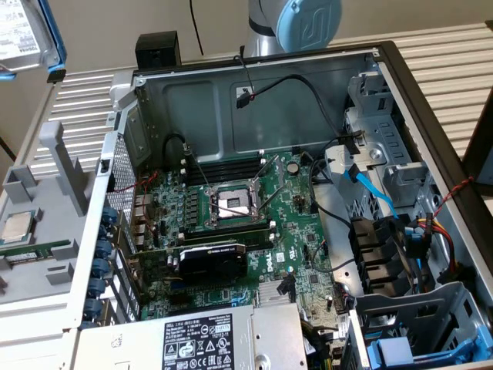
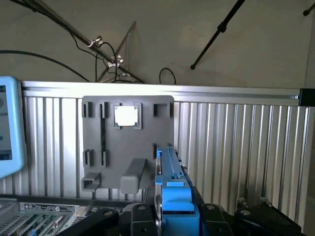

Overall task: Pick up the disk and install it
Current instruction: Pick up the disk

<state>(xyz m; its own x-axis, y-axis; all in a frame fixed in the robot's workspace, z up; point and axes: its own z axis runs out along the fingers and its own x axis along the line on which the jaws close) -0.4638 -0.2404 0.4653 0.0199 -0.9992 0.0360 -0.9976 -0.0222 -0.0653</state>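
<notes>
The disk (image 1: 19, 31), a silver drive with a white label in a blue plastic frame, hangs in the air at the exterior view's top left corner, well above the ribbed table and left of the open computer case (image 1: 254, 200). In the wrist view its blue frame (image 2: 170, 177) runs edge-on straight out from my gripper (image 2: 172, 219), whose black jaws close on it from both sides. The gripper is shut on the disk. Below and beyond it lies the grey parts holder (image 2: 128, 147).
The grey holder (image 1: 38, 231) left of the case carries a small square silver chip (image 1: 19, 226). Inside the case are the motherboard (image 1: 231, 208), a grey power supply (image 1: 200, 339) at the front, loose cables, and drive bays with a blue carrier (image 1: 416, 343) at the exterior view's right.
</notes>
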